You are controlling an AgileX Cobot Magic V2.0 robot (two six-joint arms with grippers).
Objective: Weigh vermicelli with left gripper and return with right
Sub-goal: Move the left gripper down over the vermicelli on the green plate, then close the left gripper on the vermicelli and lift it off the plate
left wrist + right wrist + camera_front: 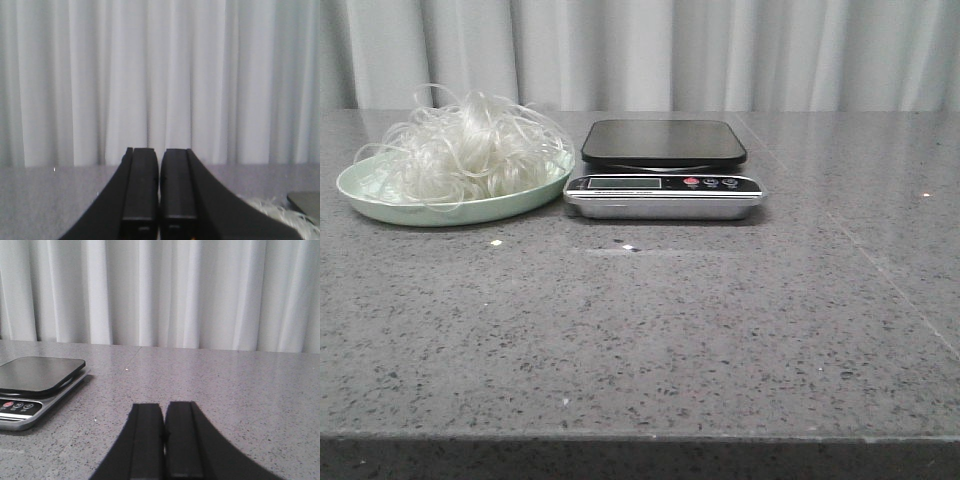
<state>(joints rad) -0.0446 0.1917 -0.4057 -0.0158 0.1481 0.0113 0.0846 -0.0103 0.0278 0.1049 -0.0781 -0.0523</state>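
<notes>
The vermicelli (470, 145), a fluffy clump of thin white strands, lies piled in a pale green plate (380, 207) at the back left of the table. A scale (663, 183) with a black platform and a silver front stands just right of the plate. Its platform is bare. Neither arm shows in the front view. My left gripper (159, 152) is shut and empty, facing the curtain, with a bit of vermicelli (270, 207) beside it. My right gripper (164, 407) is shut and empty above the table, with the scale (37, 385) off to one side.
The grey speckled table (650, 330) runs to a front edge near the bottom of the front view. Small white crumbs (496, 242) lie in front of the plate and scale. A white curtain (670, 50) hangs behind the table.
</notes>
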